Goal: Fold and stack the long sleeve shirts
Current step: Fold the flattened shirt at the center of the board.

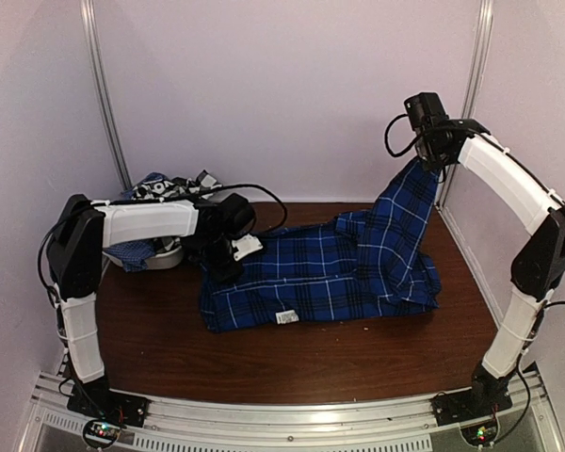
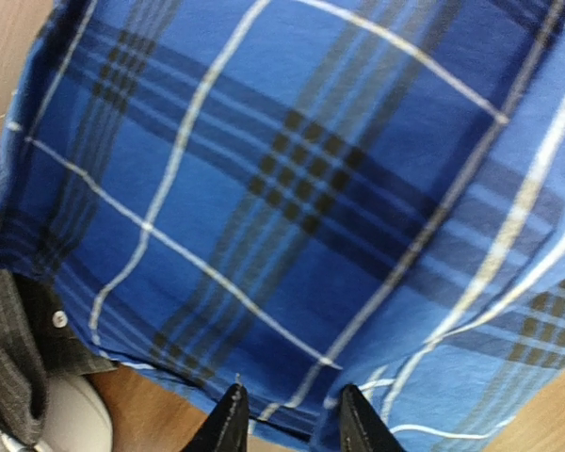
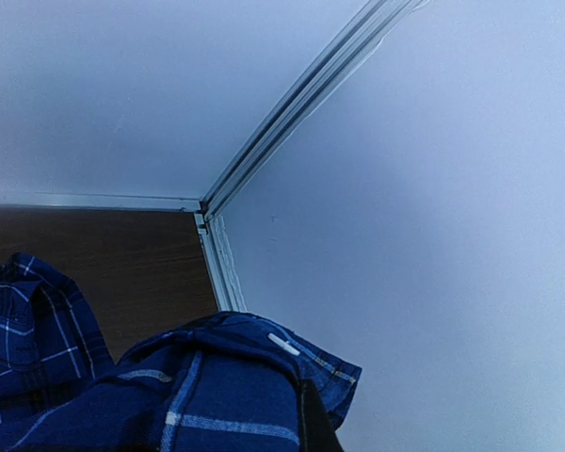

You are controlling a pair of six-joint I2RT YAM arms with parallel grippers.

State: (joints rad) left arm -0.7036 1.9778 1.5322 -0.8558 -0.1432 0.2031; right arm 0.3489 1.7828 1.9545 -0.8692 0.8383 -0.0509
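Tool [image 1: 432, 162] on right arm raised high, pinching plaid shirt [image 1: 330, 273].

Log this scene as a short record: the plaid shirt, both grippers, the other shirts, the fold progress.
blue plaid shirt: spread on the table, its right end lifted into the air
right gripper: shut on the shirt's raised end, high near the right rear corner
left gripper: jaws apart, low over the shirt's left edge, gripping nothing
other shirts: heaped at the rear left, beyond the left arm
fold progress: no folded shirt in view
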